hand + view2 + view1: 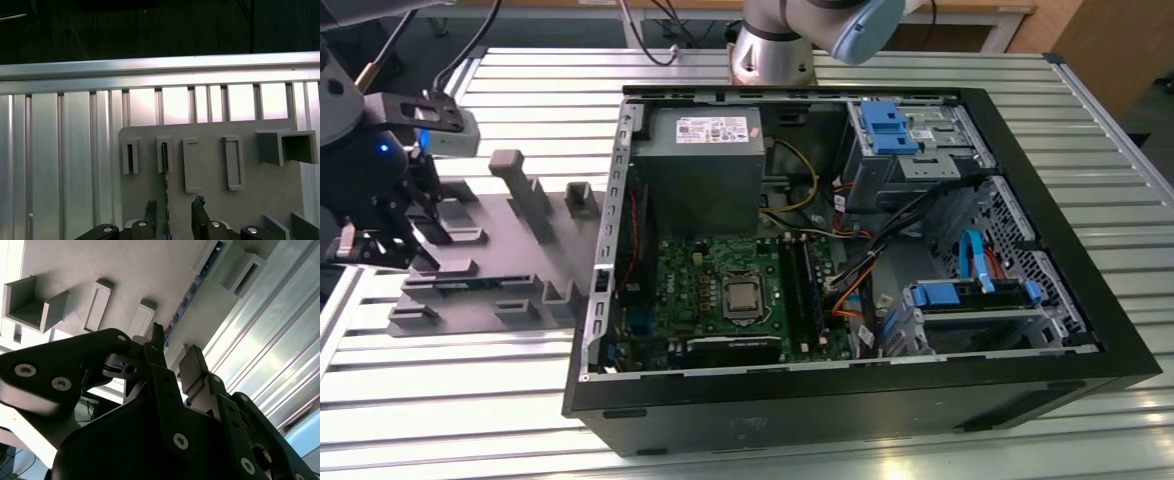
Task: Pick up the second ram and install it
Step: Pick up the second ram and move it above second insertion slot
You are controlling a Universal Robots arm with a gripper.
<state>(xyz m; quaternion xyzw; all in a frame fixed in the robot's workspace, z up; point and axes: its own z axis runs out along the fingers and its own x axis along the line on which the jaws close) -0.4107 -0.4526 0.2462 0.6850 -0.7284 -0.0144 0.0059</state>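
We see the hand [380, 250] at the exterior view's left, well apart from the open computer case [854, 400], poised over a grey holder plate [520, 260] that lies on the ribbed metal table [454, 400]; the arm's base stands at the far edge of the table, behind the case.

In the first wrist view the second ram [165, 170] stands on its thin edge in a narrow slot of the holder plate [210, 210]; we make it out as a slim dark strip running towards the hand [174, 205]. The fingers [197, 205] are spread, one on either side of the strip, and we see a gap between the strip and each finger; the hand is open and grips nothing.

In the second wrist view the ram [190, 290] runs along the plate [100, 265] as a line of small dark chips, ending near the hand [172, 352].

Inside the case the green motherboard [720, 290] lies flat, with its long black slots [794, 285] beside the processor socket.
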